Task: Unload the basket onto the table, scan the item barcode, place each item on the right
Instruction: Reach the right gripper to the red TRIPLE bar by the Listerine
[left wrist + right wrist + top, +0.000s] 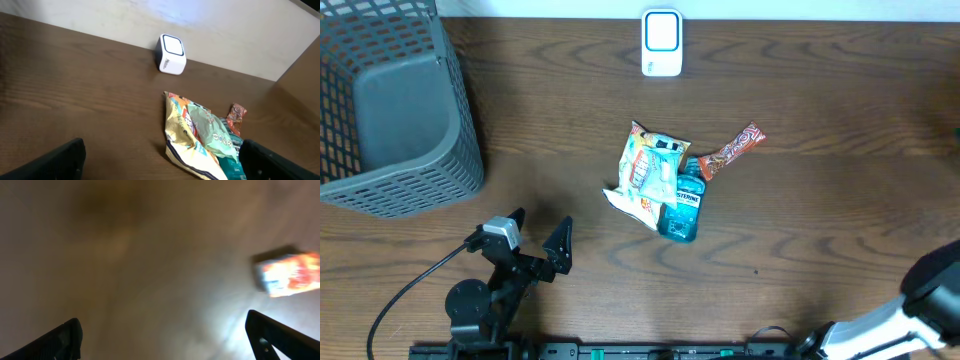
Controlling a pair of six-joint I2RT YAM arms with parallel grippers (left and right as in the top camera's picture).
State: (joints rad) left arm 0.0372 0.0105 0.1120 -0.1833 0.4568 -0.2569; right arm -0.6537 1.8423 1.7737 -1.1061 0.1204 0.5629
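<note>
While the left gripper [540,225] at 7 o'clock and the right gripper [162,324] are both spread and empty, the snack bag [648,170], mouthwash bottle [684,205] and candy bar [732,148] lie touching at the centre of the desk [820,240], with the scanner [661,43] at 12 o'clock. Judged: pick-up pending; next, grasp one item.

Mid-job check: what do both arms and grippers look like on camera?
The left gripper has black wedge-shaped fingers, a light grey camera block on its wrist and a thin black cable curving away. The right arm shows a pale grey link and black joint; the right gripper has black fingers, sharply seen.
</note>
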